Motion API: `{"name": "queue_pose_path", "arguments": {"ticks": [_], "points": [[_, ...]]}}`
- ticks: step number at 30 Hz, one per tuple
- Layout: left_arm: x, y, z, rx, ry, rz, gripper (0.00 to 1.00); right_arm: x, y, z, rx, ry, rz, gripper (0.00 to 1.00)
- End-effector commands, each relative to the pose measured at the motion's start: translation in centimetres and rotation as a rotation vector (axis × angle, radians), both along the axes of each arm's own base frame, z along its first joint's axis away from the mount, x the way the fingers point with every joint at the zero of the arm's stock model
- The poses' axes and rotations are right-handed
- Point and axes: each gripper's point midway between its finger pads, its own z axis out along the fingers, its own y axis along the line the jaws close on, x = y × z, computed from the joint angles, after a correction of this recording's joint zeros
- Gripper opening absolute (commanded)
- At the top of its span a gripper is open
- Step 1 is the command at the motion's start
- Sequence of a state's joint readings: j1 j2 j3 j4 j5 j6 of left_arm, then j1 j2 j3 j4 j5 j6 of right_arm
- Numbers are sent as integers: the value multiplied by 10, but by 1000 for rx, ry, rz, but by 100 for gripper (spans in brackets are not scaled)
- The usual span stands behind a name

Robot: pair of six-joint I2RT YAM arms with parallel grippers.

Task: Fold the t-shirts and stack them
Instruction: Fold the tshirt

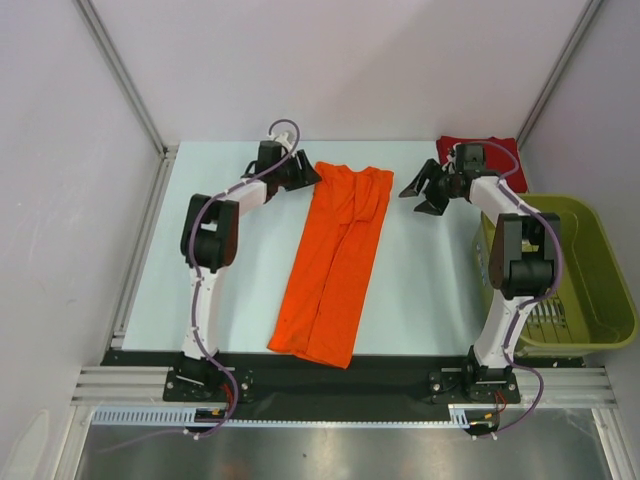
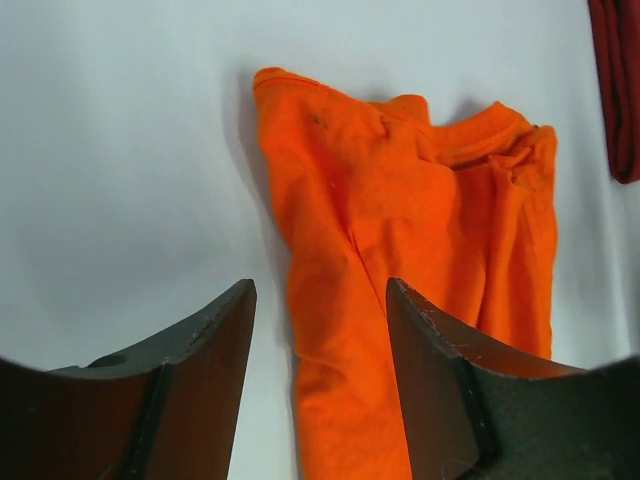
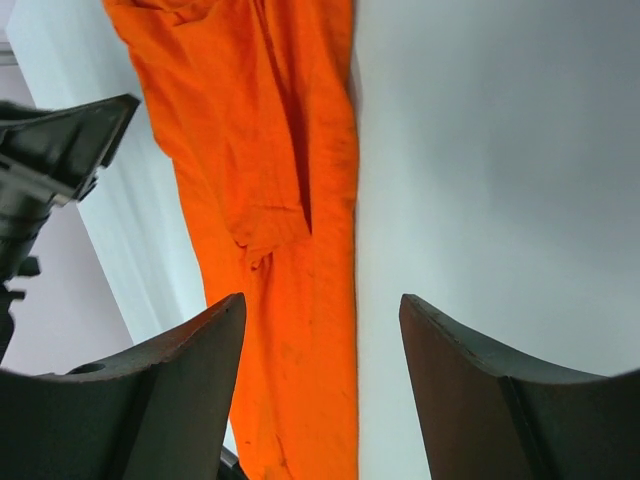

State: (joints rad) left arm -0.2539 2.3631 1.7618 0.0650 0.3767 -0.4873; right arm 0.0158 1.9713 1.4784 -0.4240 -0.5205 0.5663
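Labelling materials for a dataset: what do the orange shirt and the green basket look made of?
Orange t-shirt: soft matte cloth, likely cotton knit; it wrinkles and lies in limp folds. Green basket: seemingly rigid plastic, slight sheen, smooth moulded walls, slotted floor.

One orange t-shirt (image 1: 335, 260), one dark red t-shirt (image 1: 510, 160), one basket (image 1: 610, 270), one left claw (image 1: 314, 178), one right claw (image 1: 418, 197)

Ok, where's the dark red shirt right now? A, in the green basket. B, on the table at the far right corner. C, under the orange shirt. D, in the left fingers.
B: the dark red shirt lies on the table at its far right corner, outside the basket.
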Motion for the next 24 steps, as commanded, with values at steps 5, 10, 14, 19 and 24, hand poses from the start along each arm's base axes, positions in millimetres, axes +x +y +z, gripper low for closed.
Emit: {"name": "queue_pose_path", "arguments": {"ticks": [5,10,14,19,24], "points": [[21,-33,13,-66,-15,20,59,-10,-1,31,9,-98,16,68],[17,-38,-3,-82,29,18,53,-20,-1,36,21,-110,-1,68],[25,-33,-8,-103,25,38,34,-28,-2,42,4,-121,4,68],[47,-23,1,-133,-1,52,1,-38,13,44,2,-110,33,66],[56,-7,6,-129,-20,85,0,-36,43,37,105,-86,42,63]]}}
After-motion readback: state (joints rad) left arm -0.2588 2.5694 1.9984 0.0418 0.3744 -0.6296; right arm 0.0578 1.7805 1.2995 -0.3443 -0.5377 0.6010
